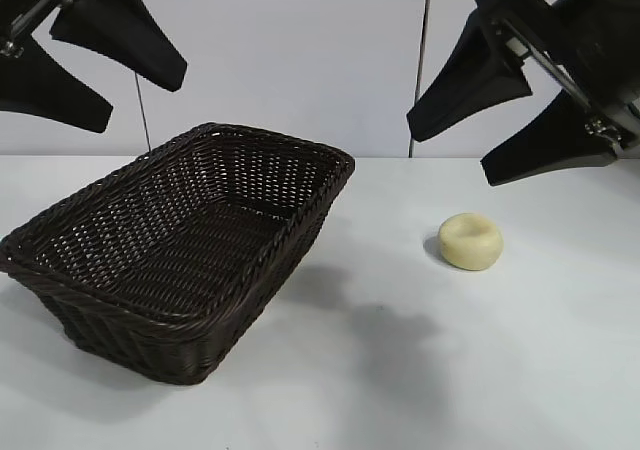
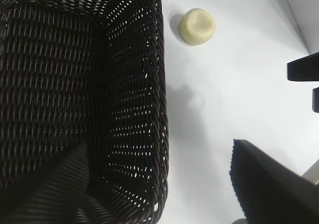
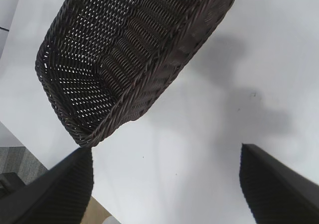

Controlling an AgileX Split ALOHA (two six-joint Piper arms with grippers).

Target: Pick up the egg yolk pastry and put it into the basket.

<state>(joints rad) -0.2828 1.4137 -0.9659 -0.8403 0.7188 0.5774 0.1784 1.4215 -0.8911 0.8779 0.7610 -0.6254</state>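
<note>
White matte table (image 1: 520,370) is carrying a dark woven wicker basket (image 1: 190,260) with a braided rim; the smooth, dimpled egg yolk pastry (image 1: 470,241) is sitting apart beside it. Left claw (image 1: 95,65) and right claw (image 1: 520,120) are hovering wide open, holding nothing. Only the right wrist view is missing the pastry.

Bright even overhead light; soft shadows on table (image 1: 520,370).
</note>
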